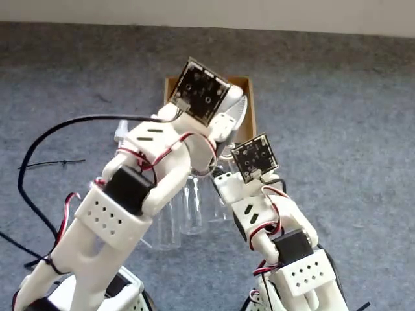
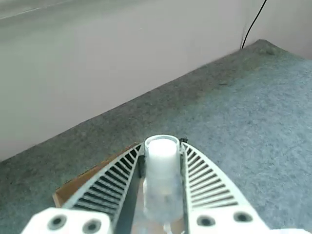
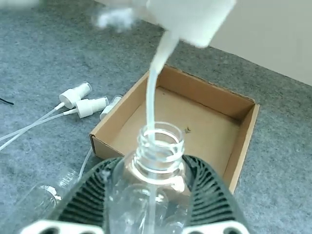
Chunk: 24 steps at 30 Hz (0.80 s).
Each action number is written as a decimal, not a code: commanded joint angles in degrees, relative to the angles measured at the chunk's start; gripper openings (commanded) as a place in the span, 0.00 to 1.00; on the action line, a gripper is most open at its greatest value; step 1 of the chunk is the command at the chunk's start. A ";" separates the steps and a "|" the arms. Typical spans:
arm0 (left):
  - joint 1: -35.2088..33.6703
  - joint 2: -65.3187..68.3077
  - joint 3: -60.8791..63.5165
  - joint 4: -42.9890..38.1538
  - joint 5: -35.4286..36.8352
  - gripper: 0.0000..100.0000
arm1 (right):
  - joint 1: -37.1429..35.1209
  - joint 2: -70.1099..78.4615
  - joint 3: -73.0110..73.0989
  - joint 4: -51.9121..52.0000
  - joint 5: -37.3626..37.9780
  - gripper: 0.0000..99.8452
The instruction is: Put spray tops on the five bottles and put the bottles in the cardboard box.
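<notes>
My right gripper [image 3: 156, 168] is shut on a clear plastic bottle [image 3: 157, 146], held upright near the cardboard box [image 3: 243, 131]. A white spray top [image 3: 187, 17] hangs just above it, and its thin tube [image 3: 152, 97] runs down into the bottle's open neck. My left gripper [image 2: 162, 146] is shut on that spray top [image 2: 162, 163], above the box [image 1: 249, 97]. In the high view both arms meet at the box's near edge. The box floor that I can see is bare.
Three loose spray tops [image 3: 78, 92] with long tubes lie on the grey carpet beside the box. Clear bottles [image 1: 192, 204] lie between the two arms, and another bottle [image 3: 34, 197] lies near my right gripper. A black cable [image 1: 39, 149] curves at the left.
</notes>
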 commanded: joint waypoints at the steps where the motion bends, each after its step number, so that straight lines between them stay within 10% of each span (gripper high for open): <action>1: -1.10 -6.46 3.65 -1.14 0.26 0.00 | -0.13 -1.01 -1.01 -1.27 -0.26 0.01; 24: -1.19 -8.57 4.70 -0.79 0.35 0.13 | 0.04 -1.10 11.56 -23.25 -3.69 0.00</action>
